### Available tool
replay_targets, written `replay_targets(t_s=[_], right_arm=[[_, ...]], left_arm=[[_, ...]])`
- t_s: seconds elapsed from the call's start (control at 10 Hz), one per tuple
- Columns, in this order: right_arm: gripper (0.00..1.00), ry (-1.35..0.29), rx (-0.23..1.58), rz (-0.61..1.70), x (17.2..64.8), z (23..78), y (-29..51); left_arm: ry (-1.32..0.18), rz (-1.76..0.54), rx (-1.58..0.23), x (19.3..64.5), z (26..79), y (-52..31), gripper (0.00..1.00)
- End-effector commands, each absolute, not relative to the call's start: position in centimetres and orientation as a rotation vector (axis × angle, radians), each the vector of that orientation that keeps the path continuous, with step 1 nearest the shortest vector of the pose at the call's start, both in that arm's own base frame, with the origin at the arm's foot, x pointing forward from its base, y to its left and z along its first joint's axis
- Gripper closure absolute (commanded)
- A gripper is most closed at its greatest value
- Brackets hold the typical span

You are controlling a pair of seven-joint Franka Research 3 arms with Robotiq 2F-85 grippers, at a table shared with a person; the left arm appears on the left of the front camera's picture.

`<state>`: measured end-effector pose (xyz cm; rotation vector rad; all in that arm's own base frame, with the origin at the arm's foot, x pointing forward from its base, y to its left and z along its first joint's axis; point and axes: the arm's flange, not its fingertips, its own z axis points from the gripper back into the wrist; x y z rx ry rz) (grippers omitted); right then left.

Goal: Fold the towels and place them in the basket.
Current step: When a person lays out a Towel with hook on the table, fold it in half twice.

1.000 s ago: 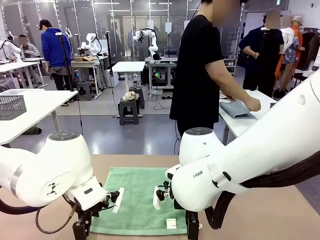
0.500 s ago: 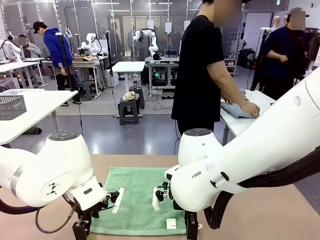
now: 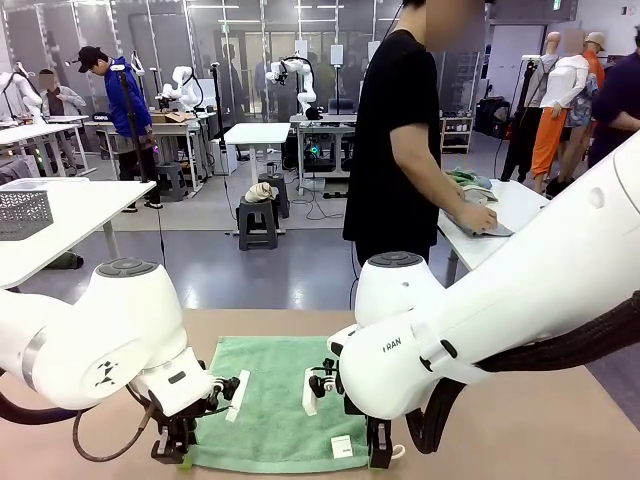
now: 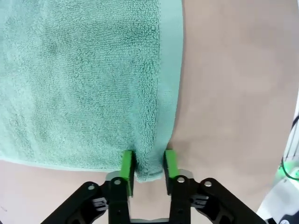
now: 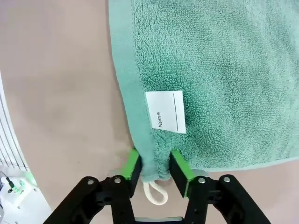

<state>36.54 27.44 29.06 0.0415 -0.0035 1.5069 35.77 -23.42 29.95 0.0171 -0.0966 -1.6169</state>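
Currently, left gripper [image 4: 148,164] and right gripper [image 5: 156,164], bottom centre of each wrist frame, are each clamped on a corner of the flat mint green towel [image 3: 275,400]

The towel [image 3: 275,400] is mint green terry with a smoother band along its edge; its label [image 5: 165,111] is white with dark print, its corner loop [image 5: 156,193] white; the surface [image 4: 233,93] is pinkish tan; left tool [image 4: 147,161] and right tool [image 5: 155,164] are black, their pads [image 4: 126,163] bright green.
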Motion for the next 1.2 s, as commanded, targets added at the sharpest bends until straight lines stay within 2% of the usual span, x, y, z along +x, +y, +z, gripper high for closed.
replay_targets(t_s=[0.0, 0.1, 0.2, 0.3, 0.4, 1.1], right_arm=[[0.86, 0.009, 0.039, 1.521, 36.4, 28.3, 27.0], [0.76, 0.013, 0.037, 1.52, 36.4, 28.3, 27.0], [1.0, 0.017, 0.034, 1.52, 36.4, 28.4, 27.0], [0.96, 0.021, 0.033, 1.522, 36.3, 28.6, 27.0], [1.0, 0.024, 0.032, 1.527, 36.3, 28.8, 27.0], [1.0, -0.006, 0.043, 1.53, 36.5, 29.6, 26.7]], left_arm=[[-0.11, -1.635, 0.019, 33.4, 29.0, -21.7, 0.86], [-0.112, -1.636, 0.023, 33.4, 29.0, -21.7, 0.99], [-0.112, -1.637, 0.024, 33.4, 29.0, -21.7, 1.0], [-0.111, -1.64, 0.022, 33.4, 29.0, -21.7, 1.0], [-0.111, -1.648, 0.018, 33.4, 29.1, -21.7, 1.0], [-0.124, -1.649, 0.006, 33.5, 29.3, -22.0, 1.0]])
